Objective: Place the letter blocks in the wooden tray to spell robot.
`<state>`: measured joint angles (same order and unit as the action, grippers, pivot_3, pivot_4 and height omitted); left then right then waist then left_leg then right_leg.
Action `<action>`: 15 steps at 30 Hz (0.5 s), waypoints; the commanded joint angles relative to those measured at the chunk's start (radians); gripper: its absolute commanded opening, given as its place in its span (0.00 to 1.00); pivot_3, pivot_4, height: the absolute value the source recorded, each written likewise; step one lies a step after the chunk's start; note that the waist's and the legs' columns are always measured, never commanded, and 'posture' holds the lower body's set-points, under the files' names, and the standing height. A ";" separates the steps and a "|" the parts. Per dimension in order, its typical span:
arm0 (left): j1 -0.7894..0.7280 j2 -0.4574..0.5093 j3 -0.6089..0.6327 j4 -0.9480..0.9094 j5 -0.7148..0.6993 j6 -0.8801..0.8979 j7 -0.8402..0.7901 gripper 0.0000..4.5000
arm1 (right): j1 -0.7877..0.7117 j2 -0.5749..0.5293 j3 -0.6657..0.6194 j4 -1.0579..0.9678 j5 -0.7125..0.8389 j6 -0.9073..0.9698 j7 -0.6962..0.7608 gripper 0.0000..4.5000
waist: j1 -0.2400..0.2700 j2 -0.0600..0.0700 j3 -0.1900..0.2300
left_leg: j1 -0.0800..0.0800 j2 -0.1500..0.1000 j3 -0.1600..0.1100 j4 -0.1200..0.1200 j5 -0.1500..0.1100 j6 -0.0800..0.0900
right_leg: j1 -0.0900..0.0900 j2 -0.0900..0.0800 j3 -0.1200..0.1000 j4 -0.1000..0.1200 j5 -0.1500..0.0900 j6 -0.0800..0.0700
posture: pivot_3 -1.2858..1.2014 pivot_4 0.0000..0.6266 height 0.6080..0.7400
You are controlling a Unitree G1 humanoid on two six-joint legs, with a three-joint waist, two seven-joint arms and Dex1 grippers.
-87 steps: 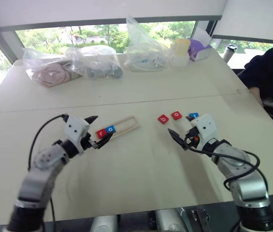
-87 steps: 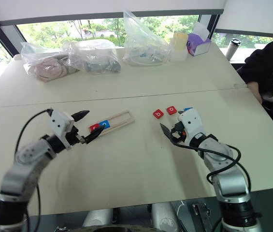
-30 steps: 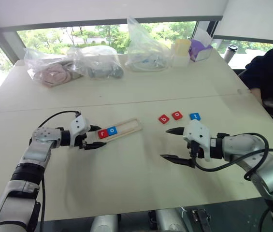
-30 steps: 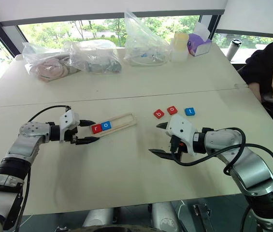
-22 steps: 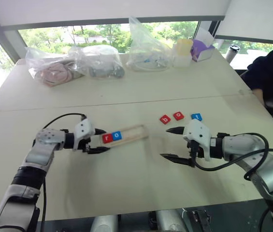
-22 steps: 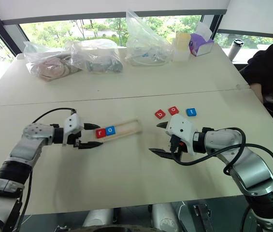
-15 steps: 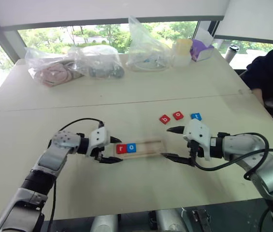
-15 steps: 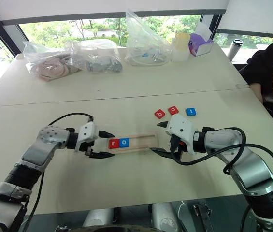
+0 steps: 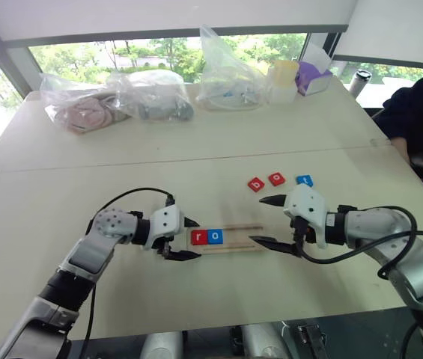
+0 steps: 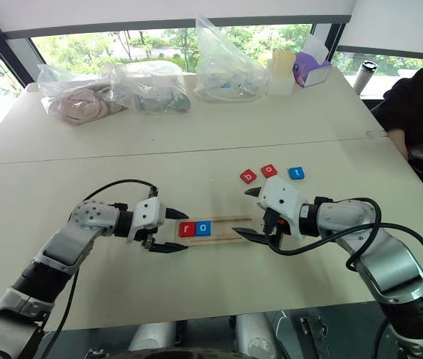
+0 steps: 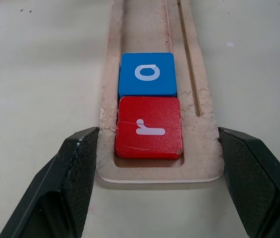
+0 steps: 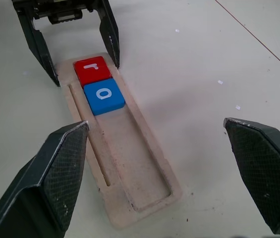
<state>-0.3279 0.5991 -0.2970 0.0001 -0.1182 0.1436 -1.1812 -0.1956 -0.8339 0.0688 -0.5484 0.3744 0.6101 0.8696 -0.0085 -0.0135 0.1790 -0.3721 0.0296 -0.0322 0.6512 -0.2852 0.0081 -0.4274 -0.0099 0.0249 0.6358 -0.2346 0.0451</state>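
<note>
Letter blocks counted: five. Two sit inside the wooden tray (image 9: 230,239), one red r block (image 9: 198,238) and one blue o block (image 9: 215,236). Three lie beyond the wooden tray's far side: red b block (image 9: 255,184), red o block (image 9: 276,179), blue t block (image 9: 304,180). Wooden trays: one. Clear plastic bags (image 9: 151,93) farther beyond: three.

A pale table (image 9: 196,142) stands before windows (image 9: 159,48) showing daylit trees.

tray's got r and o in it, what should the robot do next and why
Probably send the open right gripper to the red b block. The wooden tray, clamped at its end by the left gripper, holds only r and o; b, o and t lie on the table.
</note>
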 commanded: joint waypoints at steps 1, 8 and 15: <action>0.025 0.005 -0.022 -0.024 0.022 0.030 0.019 0.69 | -0.013 -0.001 -0.012 -0.029 -0.002 -0.015 -0.003 1.00 | 0.000 0.000 0.000 | 0.000 0.000 0.000 0.000 0.000 0.000 | 0.000 0.000 0.000 0.000 0.000 0.000 | 0.52 0.24 1.00; 0.051 0.013 -0.027 -0.068 0.026 0.058 0.052 0.69 | -0.018 0.002 -0.007 -0.023 -0.006 -0.020 0.000 1.00 | -0.001 0.000 0.000 | 0.000 0.000 0.000 0.000 0.000 0.000 | 0.000 0.000 0.000 0.000 0.000 0.000 | 0.52 0.24 1.00; 0.059 0.022 -0.023 -0.067 -0.002 0.111 0.041 0.99 | -0.026 0.004 -0.003 -0.018 -0.008 -0.022 0.002 1.00 | -0.003 0.000 0.000 | 0.000 0.000 0.000 0.000 0.000 0.000 | 0.000 0.000 0.000 0.000 0.000 0.000 | 0.52 0.24 1.00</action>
<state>-0.2903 0.6078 -0.2937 -0.0712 -0.1278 0.2331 -1.1231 -0.2077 -0.8333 0.0701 -0.5480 0.3667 0.6033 0.8709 -0.0114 -0.0135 0.1789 -0.3718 0.0296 -0.0321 0.6508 -0.2852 0.0081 -0.4274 -0.0098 0.0249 0.6358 -0.2346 0.0452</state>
